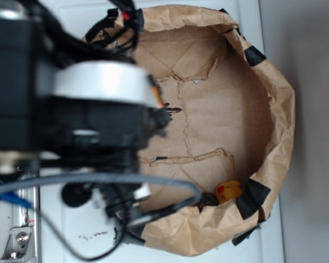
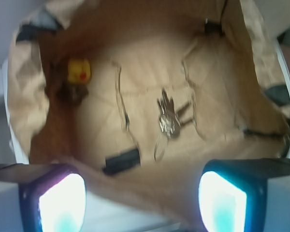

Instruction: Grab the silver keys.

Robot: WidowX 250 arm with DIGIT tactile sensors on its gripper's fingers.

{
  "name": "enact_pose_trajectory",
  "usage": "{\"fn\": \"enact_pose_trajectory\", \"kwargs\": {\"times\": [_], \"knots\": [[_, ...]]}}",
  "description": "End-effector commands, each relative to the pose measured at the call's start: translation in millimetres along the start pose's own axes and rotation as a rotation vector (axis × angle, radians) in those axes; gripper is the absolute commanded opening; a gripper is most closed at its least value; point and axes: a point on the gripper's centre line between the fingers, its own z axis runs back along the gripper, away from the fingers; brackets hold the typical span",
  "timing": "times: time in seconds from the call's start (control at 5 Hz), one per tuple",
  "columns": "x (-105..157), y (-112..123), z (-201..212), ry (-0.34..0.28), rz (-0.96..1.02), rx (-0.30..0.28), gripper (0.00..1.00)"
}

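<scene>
Wrist view shows the silver keys [image 2: 167, 117] lying on the floor of a brown paper enclosure [image 2: 29, 92], fanned from a ring with a thin wire loop trailing toward the camera. The gripper [image 2: 142, 198] hangs above the near wall, its two fingers [image 2: 62, 203] spread wide apart and holding nothing. A yellow rubber duck [image 2: 79, 71] sits in a far corner, well apart from the keys. Exterior view shows only the tips of the keys; the blurred robot arm [image 1: 71, 120] blocks the rest. It also shows the duck [image 1: 228, 191] against the paper wall [image 1: 274, 109], black tape patches [image 1: 254, 55] on the rim, and the white desk [image 1: 247, 16] beneath.
</scene>
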Motion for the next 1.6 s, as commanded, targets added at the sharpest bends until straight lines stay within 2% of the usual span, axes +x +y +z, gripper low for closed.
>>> {"fn": "enact_pose_trajectory", "kwargs": {"times": [0.0, 0.2, 0.4, 0.6, 1.0, 1.4], "knots": [[17.1, 4.2, -42.9, -0.100, 0.094, 0.066, 1.00], [16.6, 8.3, -69.9, -0.056, 0.115, 0.085, 1.00], [16.1, 10.6, -80.9, -0.015, 0.138, 0.069, 1.00], [13.8, 14.9, -96.3, 0.066, 0.153, 0.030, 1.00], [2.7, 12.7, -126.5, 0.107, 0.116, -0.038, 1.00], [-3.5, 9.0, -143.9, 0.117, 0.070, 0.003, 1.00]]}}
